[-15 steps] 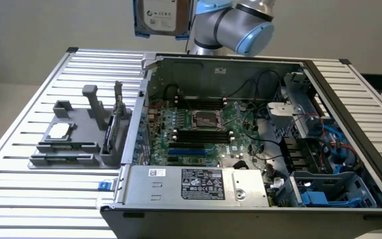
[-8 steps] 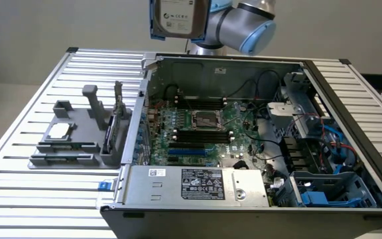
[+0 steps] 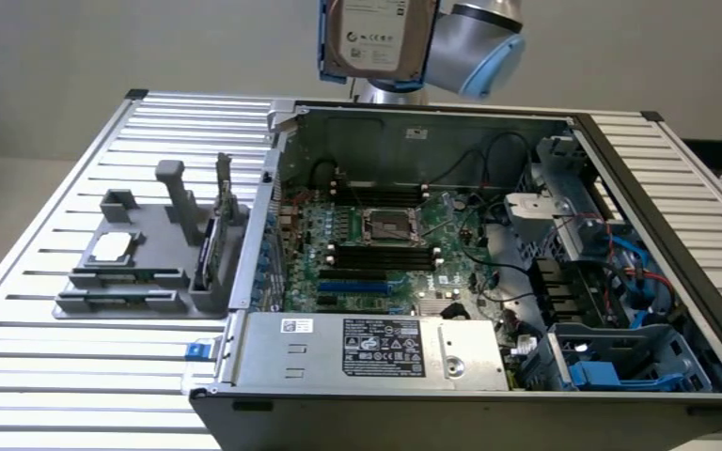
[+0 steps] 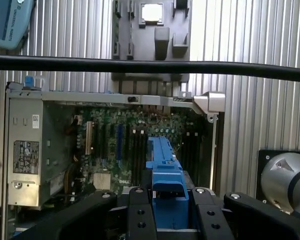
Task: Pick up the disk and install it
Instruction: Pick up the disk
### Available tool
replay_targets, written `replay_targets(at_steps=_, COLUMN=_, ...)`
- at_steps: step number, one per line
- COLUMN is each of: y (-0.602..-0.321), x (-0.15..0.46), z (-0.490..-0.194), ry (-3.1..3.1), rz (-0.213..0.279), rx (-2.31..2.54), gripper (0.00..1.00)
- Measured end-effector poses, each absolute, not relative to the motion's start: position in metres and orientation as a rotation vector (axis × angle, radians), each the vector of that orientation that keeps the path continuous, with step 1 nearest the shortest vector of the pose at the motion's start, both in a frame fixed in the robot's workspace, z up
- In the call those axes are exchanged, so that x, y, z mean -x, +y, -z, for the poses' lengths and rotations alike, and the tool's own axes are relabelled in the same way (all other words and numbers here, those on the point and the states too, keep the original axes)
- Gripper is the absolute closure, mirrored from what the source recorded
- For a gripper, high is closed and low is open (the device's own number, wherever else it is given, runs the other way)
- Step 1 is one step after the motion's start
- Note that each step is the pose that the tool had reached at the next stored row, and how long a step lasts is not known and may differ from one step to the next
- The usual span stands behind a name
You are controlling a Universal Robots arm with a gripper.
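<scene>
The disk [image 3: 378, 36], silver-grey with a white label and a thin blue frame, hangs on edge high above the far wall of the open computer case [image 3: 274, 188]. The arm's wrist [image 3: 472, 42] is just beside it on the exterior view's right. In the wrist view my gripper [image 4: 166, 202] is shut on the disk, with black fingers [image 4: 139, 215] pressed on both sides of its blue frame [image 4: 164, 162]. The motherboard [image 4: 120, 145] lies far beneath the disk.
A long silver labelled power-supply box [image 3: 374, 349] lies along the case's near side. Blue drive-bay parts [image 3: 600, 371] sit at the near right corner. A grey fixture [image 3: 135, 268] holding a small square chip [image 3: 110, 246] stands on the slatted table [image 3: 35, 376]. A black cable [image 4: 150, 65] crosses the wrist view.
</scene>
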State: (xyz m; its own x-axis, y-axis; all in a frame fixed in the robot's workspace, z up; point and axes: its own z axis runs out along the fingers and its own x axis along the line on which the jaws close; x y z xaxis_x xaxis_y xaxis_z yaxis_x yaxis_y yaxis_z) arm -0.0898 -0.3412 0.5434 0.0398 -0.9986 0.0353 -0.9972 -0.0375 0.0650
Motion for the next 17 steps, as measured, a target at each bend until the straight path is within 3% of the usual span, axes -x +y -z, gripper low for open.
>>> replay_targets(at_steps=17, y=-0.372, x=0.024, z=-0.537, ry=-2.129, rz=0.030, rx=-2.213, gripper=0.67)
